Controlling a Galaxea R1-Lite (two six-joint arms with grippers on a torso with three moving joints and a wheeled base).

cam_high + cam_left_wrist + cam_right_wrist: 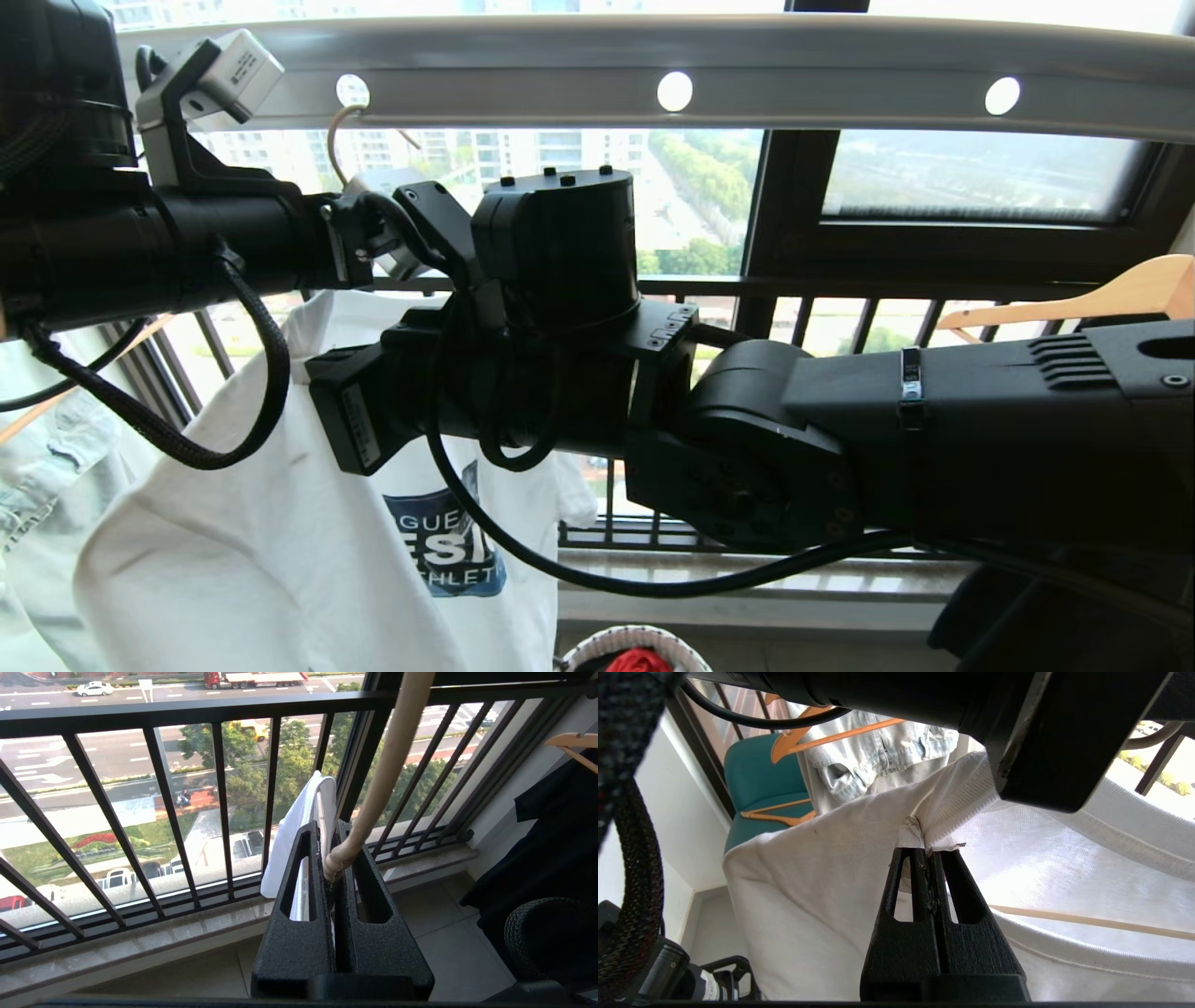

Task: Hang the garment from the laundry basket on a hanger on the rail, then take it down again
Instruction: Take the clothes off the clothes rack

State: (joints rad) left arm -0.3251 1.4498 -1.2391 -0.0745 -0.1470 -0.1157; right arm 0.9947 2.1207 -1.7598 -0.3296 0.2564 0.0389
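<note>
The white garment with its blue logo hangs at the lower left under the rail. The hanger has its beige hook through one of the rail's round holes. My left gripper is shut on the hanger low on its neck, with a fold of the garment just beyond the fingers. My right arm crosses the head view from the right. My right gripper is shut on the garment at its ribbed collar. The hanger's bar shows in the garment's neck opening. The laundry basket sits at the bottom edge.
A red cloth lies in the basket. A pale denim garment on a wooden hanger hangs beside the T-shirt, near a teal chair. Another wooden hanger is at the right. The black window railing stands close behind.
</note>
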